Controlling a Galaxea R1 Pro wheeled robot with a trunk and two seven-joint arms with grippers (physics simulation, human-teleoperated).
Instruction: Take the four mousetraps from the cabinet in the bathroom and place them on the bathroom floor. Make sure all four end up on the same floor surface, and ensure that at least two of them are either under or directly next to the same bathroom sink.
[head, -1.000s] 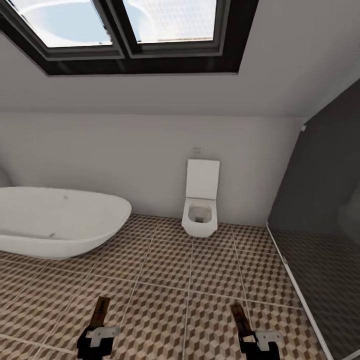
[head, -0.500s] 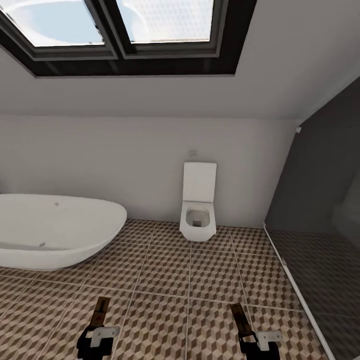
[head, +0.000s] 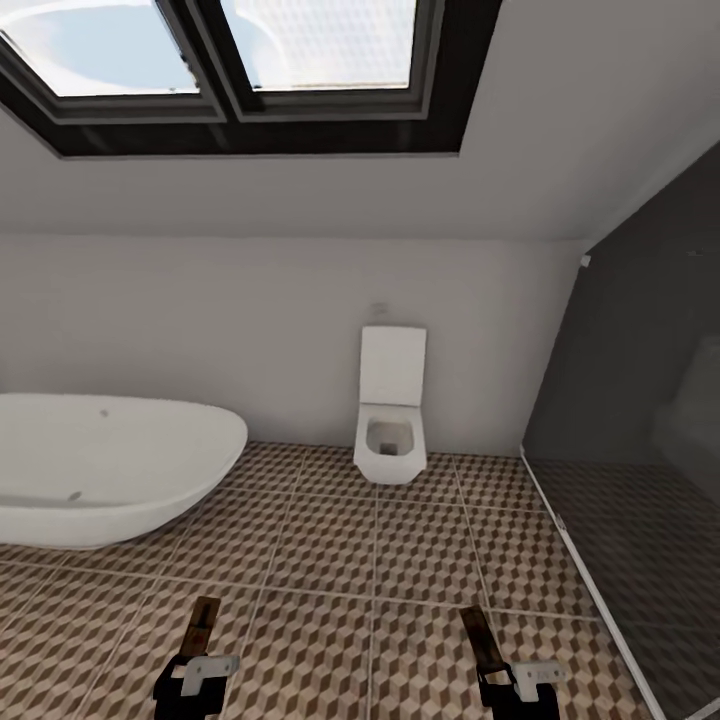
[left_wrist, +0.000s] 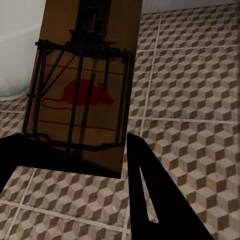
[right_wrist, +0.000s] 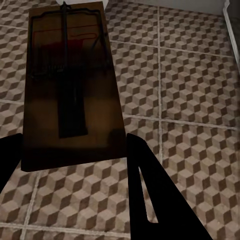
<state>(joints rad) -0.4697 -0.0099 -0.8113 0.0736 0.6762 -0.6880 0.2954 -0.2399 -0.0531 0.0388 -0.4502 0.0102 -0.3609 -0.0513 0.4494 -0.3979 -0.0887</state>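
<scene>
You've got one trap in each arm: your left end effector (head: 196, 672) is clamped on a mousetrap (head: 202, 624) with the red mouse mark, and your right end effector (head: 512, 682) is pinching the second mousetrap (head: 480, 636). Both traps stick out forward, well above the bathroom floor (head: 330, 560). Further out, a white bathtub (head: 110, 465) sits left and a toilet (head: 390, 420) against the back wall, skylight (head: 230, 60) overhead.
</scene>
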